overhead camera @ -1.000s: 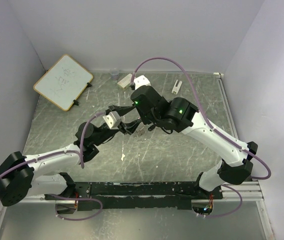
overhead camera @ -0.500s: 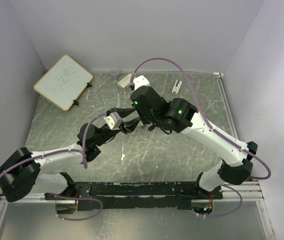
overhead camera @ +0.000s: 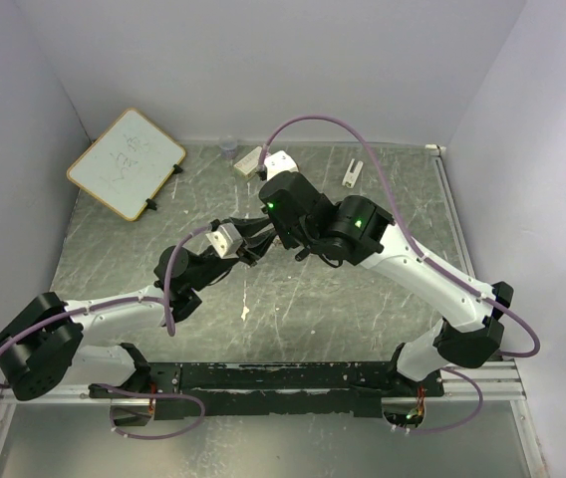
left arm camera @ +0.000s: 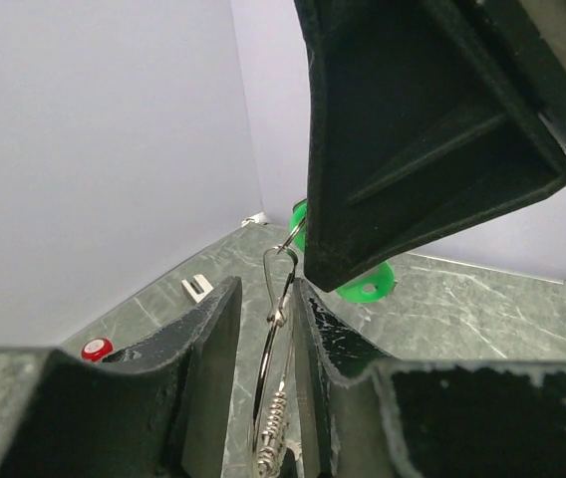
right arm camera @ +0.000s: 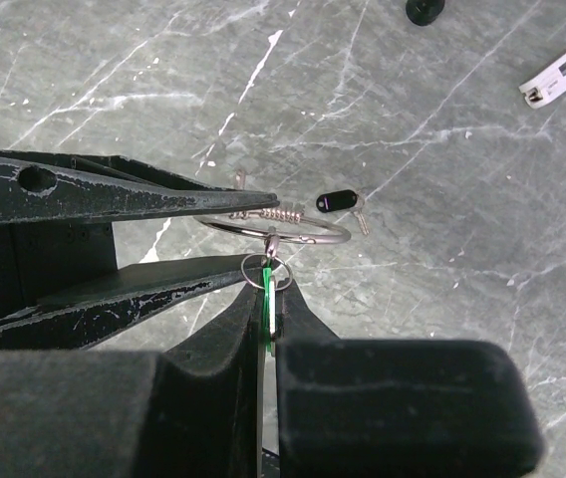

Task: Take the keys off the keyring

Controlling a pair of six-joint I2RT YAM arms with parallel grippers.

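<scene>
The left pincer (left arm camera: pixel 266 324) is closing on the silver keyring (right arm camera: pixel 298 231), held above the desk (right arm camera: pixel 442 299). Just right of it, the right pincer (right arm camera: pixel 267 282) is clamped on the green-headed key (right arm camera: pixel 266 311). A black-headed key (right arm camera: pixel 335 202) lies on the desk.

Above the centre of the counter (overhead camera: pixel 343 309), the keyring (right arm camera: pixel 293 231) sits in the left gripper (left arm camera: pixel 266 295) jaws, a key (right arm camera: pixel 266 282) on it in the right gripper (right arm camera: pixel 266 299) jaws, a whiteboard (overhead camera: pixel 126 162) at the far-left corner.

Silver keyring (right arm camera: pixel 308 237), bright green-headed key (left arm camera: pixel 381 277), black-headed key (right arm camera: pixel 335 202), grey table (right arm camera: pixel 442 149) (veined white like marble)
</scene>
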